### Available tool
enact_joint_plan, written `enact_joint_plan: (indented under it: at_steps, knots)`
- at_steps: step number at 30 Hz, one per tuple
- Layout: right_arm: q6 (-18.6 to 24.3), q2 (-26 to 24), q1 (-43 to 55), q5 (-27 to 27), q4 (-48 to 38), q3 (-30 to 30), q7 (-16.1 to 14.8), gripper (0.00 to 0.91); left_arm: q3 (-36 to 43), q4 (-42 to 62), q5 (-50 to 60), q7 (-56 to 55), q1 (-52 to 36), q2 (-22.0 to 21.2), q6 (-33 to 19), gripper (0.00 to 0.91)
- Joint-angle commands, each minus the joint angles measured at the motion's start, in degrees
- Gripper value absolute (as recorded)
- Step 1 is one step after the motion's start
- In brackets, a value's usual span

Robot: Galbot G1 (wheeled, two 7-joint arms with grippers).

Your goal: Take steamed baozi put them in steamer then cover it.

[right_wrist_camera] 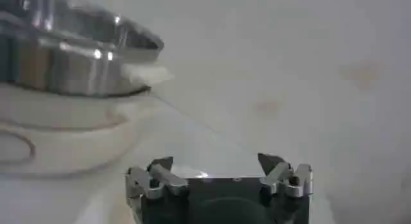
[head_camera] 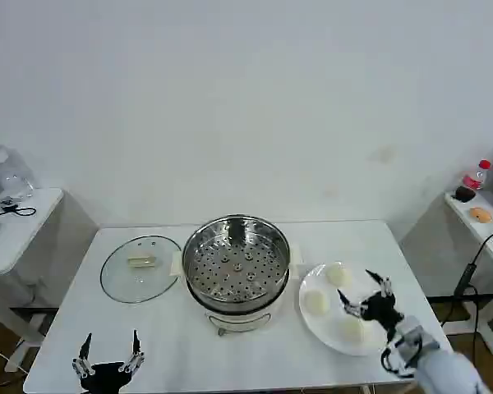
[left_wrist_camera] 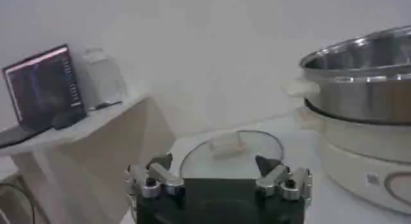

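Right hand [head_camera: 365, 298], fingers spread, over flat white plate [head_camera: 312, 320]; small round cream-white baozi [head_camera: 316, 303]: probably soft, light; cradle sides gently.

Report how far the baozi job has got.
Nothing is done yet: the steamer holds no buns, and three steamed baozi show on the plate. In hand: the open right gripper hovers over the plate. The cover lies beside the steamer; the left gripper waits, open, near the table's front edge.

Bright, even light, faint shadows; glare on the steamer [head_camera: 237, 267] rim; soft, hazy blur in both wrist views.
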Motion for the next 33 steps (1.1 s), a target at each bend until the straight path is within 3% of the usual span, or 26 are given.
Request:
enact_joint_plan:
  at_steps: [1, 4, 6, 7, 9, 10, 14, 17, 21, 27, 33]
  knots:
    - [0.57, -13.40, 24.84, -16.72, -11.02, -14.75, -19.37, 0.907, -0.09, 0.24, 2.21, 0.79, 0.34, -0.02, -0.16, 0.907]
    - [3.17, -13.82, 34.45, -17.94, -13.97, -23.46, -24.24, 0.907, -0.21, 0.25, 2.42, 0.72, 0.63, -0.06, -0.57, 0.907]
    - [7.43, -13.57, 40.61, -19.62, -16.60, -28.22, -28.10, 0.907, -0.23, 0.09, 2.54, 0.67, 0.86, -0.06, -0.74, 0.907]
    - [9.18, -13.30, 44.42, -20.27, -18.39, -33.46, -29.99, 0.907, -0.28, 0.00, 2.55, 0.64, 0.97, -0.09, -0.83, 0.907]
    - [10.12, -13.07, 49.49, -20.55, -19.65, -36.99, -31.98, 0.907, -0.36, -0.02, 2.55, 0.60, 0.93, -0.17, -0.85, 0.907]
    - [11.12, -12.68, 54.12, -20.80, -21.36, -43.81, -34.55, 0.907, -0.36, -0.06, 2.57, 0.58, 0.86, -0.20, -0.84, 0.907]
    - [12.43, -11.90, 63.38, -18.06, -23.90, -54.79, -40.15, 0.907, -0.03, 0.03, 2.77, 0.57, 0.41, -0.43, -0.82, 0.907]
    - [12.46, -11.19, 68.33, -16.29, -24.87, -62.61, -42.53, 0.907, 0.33, 0.10, 2.82, 0.56, 0.14, -0.74, -0.92, 0.907]
    - [12.00, -8.64, 70.36, -15.74, -27.39, -68.62, -42.51, 0.907, 0.77, 0.37, 3.19, 0.52, -0.19, -1.11, -1.05, 0.907]
    - [8.83, -7.06, 69.21, -13.86, -28.33, -70.84, -42.35, 0.907, 0.71, 0.54, 3.49, 0.64, -0.55, -1.07, -0.97, 0.907]
    - [7.06, -4.18, 67.99, -12.15, -30.62, -69.75, -37.80, 0.907, 0.78, 0.90, 3.65, 0.75, -0.56, -1.17, -1.15, 0.907]
